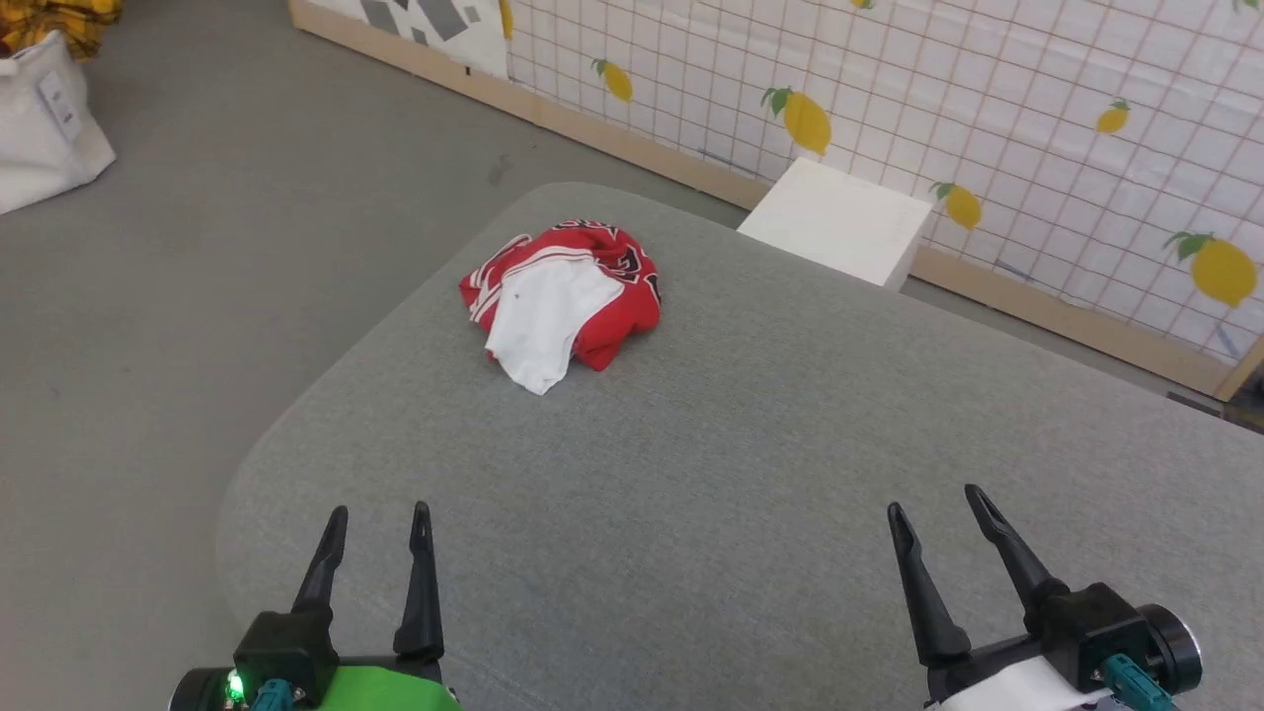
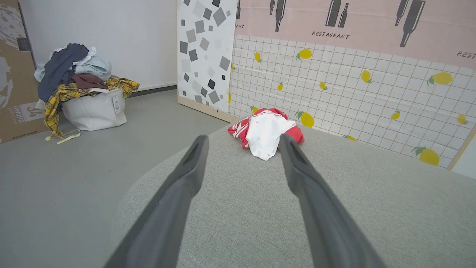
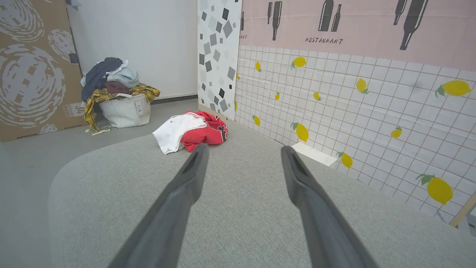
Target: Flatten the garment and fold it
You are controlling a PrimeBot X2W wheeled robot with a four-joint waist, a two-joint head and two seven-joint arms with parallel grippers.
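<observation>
Left end effector (image 1: 381, 507) gapes; banner (image 2: 372, 22) reads RESTAURANT.

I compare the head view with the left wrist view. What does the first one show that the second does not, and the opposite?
The head view adds: the right hand, open above the near edge of the surface.
The left wrist view adds: the pink RESTAURANT banner and the cardboard sheet.
Both share: the crumpled garment on the grey padded surface, the open left hand, the lemon-tile wall and the white bag.
</observation>
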